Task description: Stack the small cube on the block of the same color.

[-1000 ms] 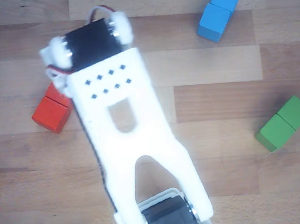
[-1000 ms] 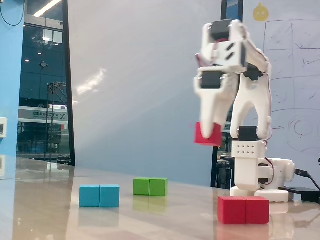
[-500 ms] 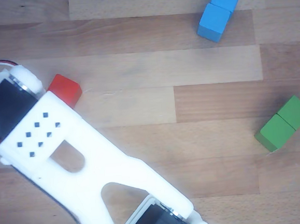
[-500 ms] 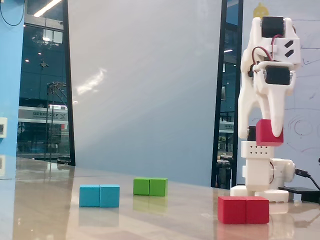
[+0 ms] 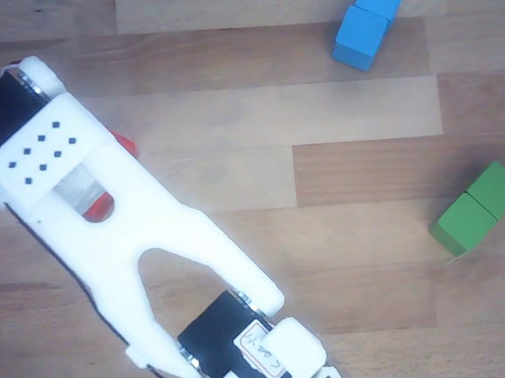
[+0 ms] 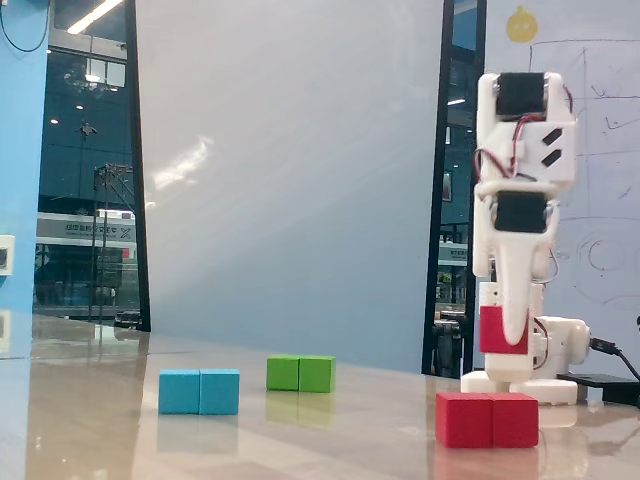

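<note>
One small cube (image 6: pixel 503 331) gripped in the hand (image 6: pixel 508 340) above the block (image 6: pixel 487 419), clear in the fixed view, arm-covered from above.

We saw the arm upright in the fixed view, wrist bent straight down, gripper (image 6: pixel 503 340) pointing at the table with its jaws closed on the cube (image 6: pixel 492 331) between them.

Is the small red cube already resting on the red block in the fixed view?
No, the small cube hangs in the tool with a clear gap above the red block.
</note>
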